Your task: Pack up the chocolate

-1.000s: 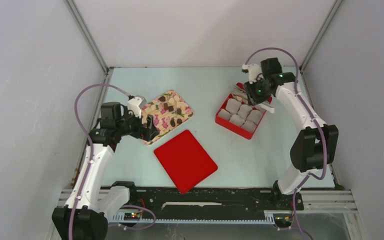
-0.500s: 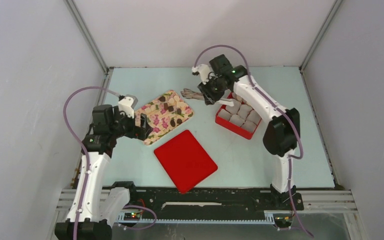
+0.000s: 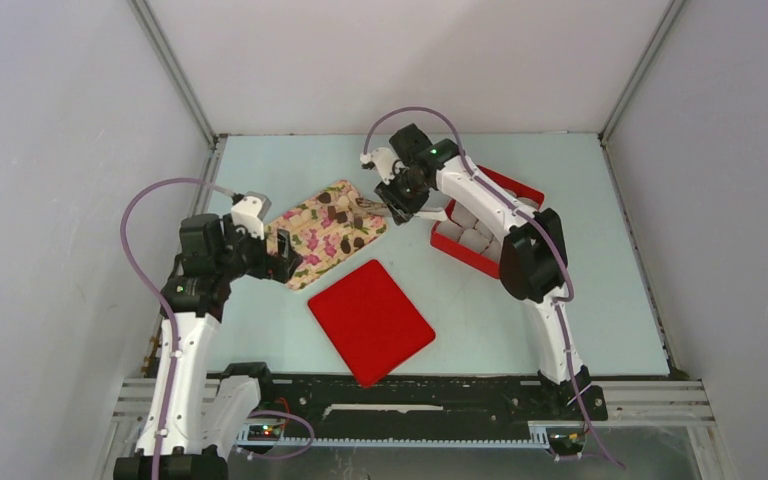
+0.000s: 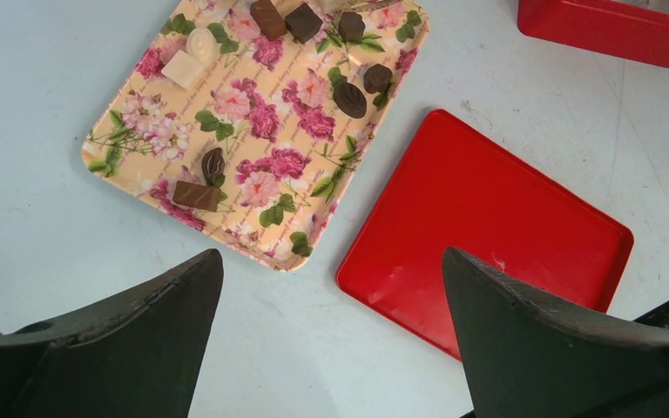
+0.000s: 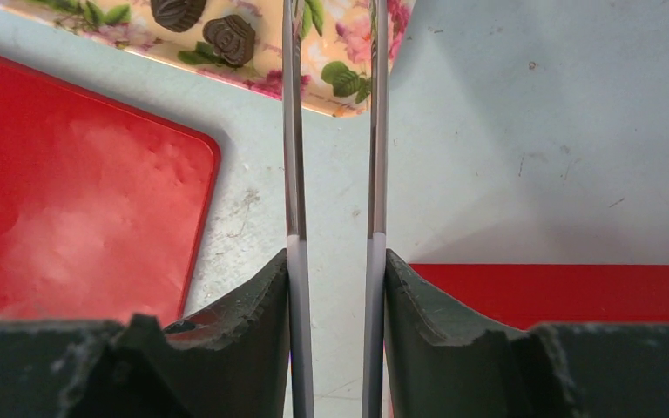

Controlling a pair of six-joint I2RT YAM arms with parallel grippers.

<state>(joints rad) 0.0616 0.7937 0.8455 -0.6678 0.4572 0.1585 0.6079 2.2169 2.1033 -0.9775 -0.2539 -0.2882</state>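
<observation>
The chocolate (image 3: 345, 215) lies as small dark and pale lumps on a flower-print tray (image 3: 310, 240); the left wrist view shows a dark piece (image 4: 349, 98) and a white piece (image 4: 192, 61). My right gripper (image 3: 392, 198) is shut on metal tongs (image 5: 292, 131), its jaws pressing both blades, which stay a little apart. The tong tips reach over the tray's right end near a dark chocolate (image 5: 231, 39). My left gripper (image 4: 331, 257) is open and empty, above the table just off the tray's near corner.
A red box (image 3: 520, 190) with white paper cups (image 3: 475, 228) stands right of the tray, under the right arm. Its flat red lid (image 3: 370, 320) lies on the table in front of the tray, also in the left wrist view (image 4: 488, 226).
The right arm has swung left from over the red box to the tray's right end, carrying the tongs. The left arm has drawn back slightly to the left, still open.
</observation>
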